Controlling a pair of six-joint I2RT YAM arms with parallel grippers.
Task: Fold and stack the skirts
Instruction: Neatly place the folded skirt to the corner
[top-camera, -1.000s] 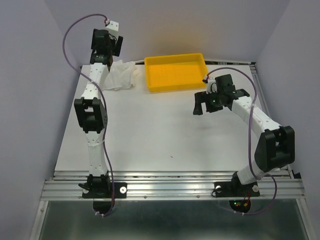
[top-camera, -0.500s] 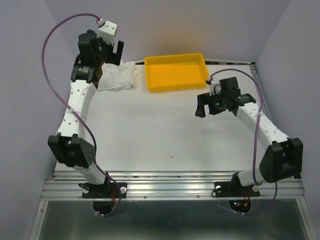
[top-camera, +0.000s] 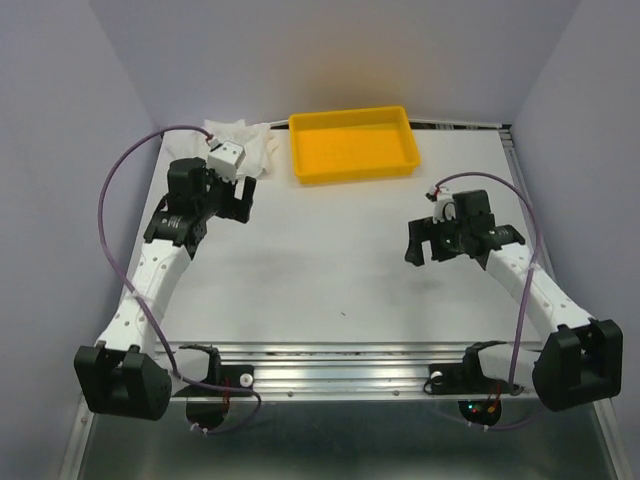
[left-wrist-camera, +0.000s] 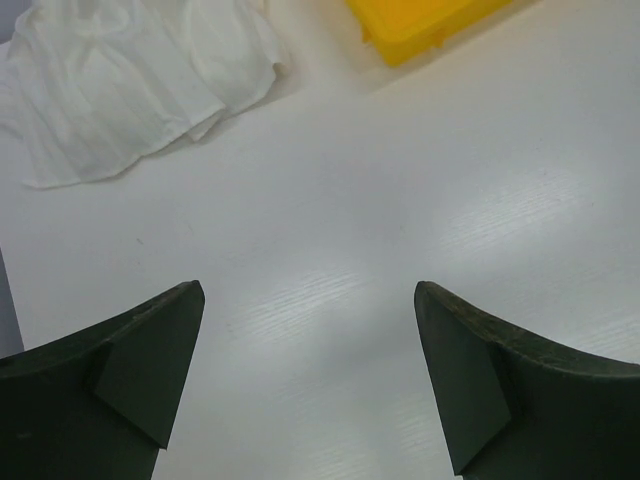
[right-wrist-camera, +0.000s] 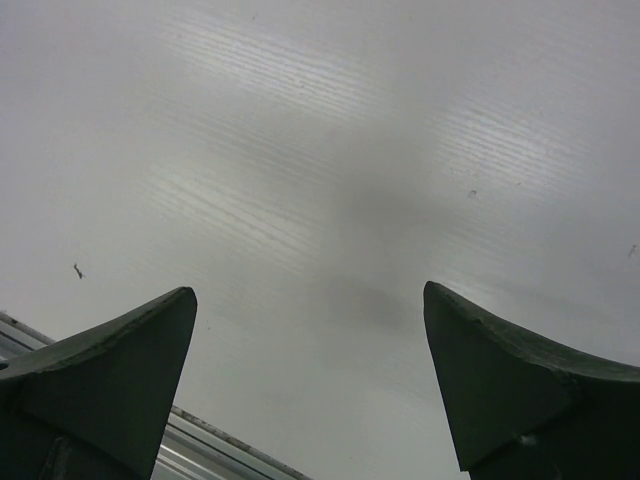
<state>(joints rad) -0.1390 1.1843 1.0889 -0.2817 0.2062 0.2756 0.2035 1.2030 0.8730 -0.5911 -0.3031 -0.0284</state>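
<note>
Now, left gripper (left-wrist-camera: 308, 292) jaws wide apart, empty, over bare table (top-camera: 320, 260), skirts (top-camera: 262, 143) in crumpled white heap at far-left corner, just beside yellow tray (top-camera: 352, 172), right gripper (right-wrist-camera: 310, 295) spread wide, holding nothing.

The skirts (left-wrist-camera: 120, 80) are seen in plain white, with fine pleat lines shaded pale grey. The tray (top-camera: 355, 172) is coloured a solid bright yellow. The table (top-camera: 320, 260) is finished in white, marked by a faint streaked grain and a few dark specks. The left arm (top-camera: 160, 265) and right arm (top-camera: 535, 285) are clad in white links with black joints. The left gripper (left-wrist-camera: 308, 290) and right gripper (right-wrist-camera: 310, 292) are fitted with matt black fingers. The 2 cables (top-camera: 112, 200) are sheathed in purple. The walls (top-camera: 60, 150) are tinted pale lavender.
</note>
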